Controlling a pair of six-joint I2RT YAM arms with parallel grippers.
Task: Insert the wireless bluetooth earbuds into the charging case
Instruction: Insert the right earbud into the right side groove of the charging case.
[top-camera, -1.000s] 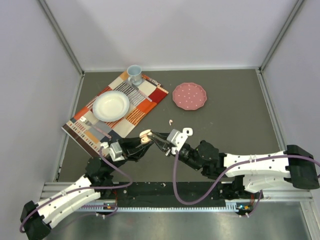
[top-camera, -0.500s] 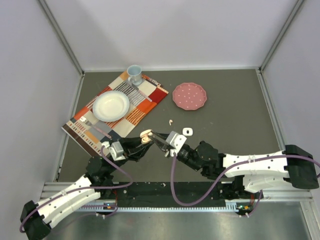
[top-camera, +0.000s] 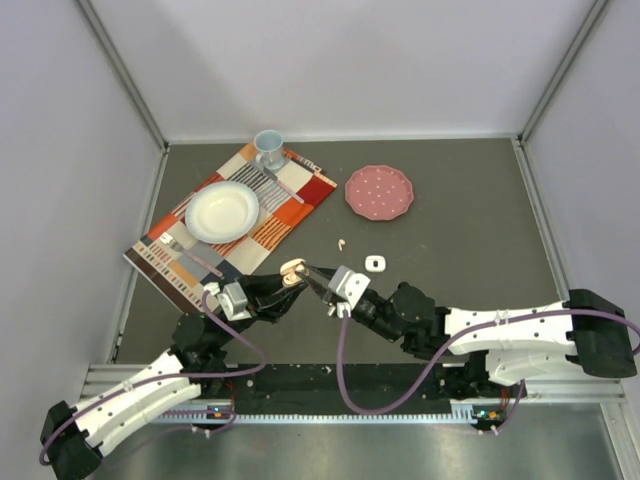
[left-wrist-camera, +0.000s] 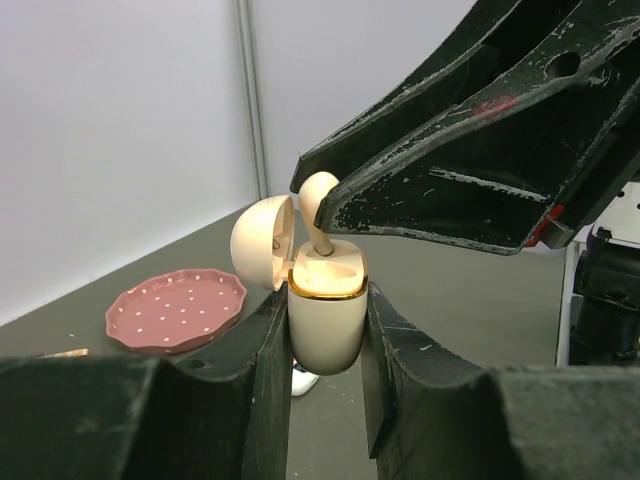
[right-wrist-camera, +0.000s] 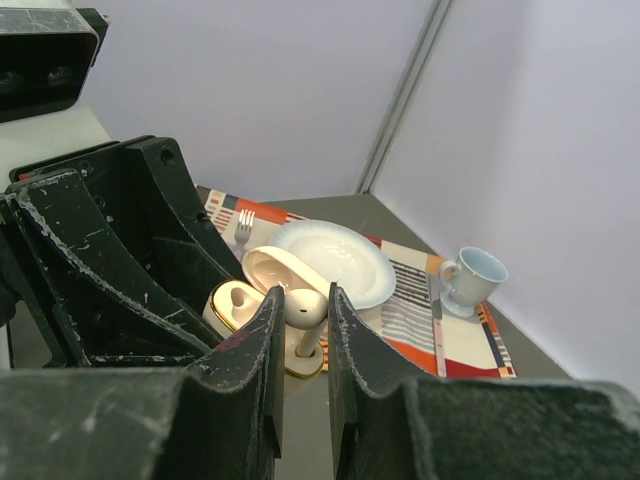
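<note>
Case (left-wrist-camera: 327, 318) is clamped upright in the left gripper (top-camera: 283, 288), lid swung back, so that its sockets are offered to the earbud (left-wrist-camera: 318, 198), which is pinched stem-down by the right gripper (right-wrist-camera: 300, 305), stem tip at one socket

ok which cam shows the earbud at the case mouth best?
Left wrist: the earbud shows side-on, stem at the open case socket, pinched by the right pincer. Right wrist shows it partly hidden between fingers. Top view: just a pale speck.
</note>
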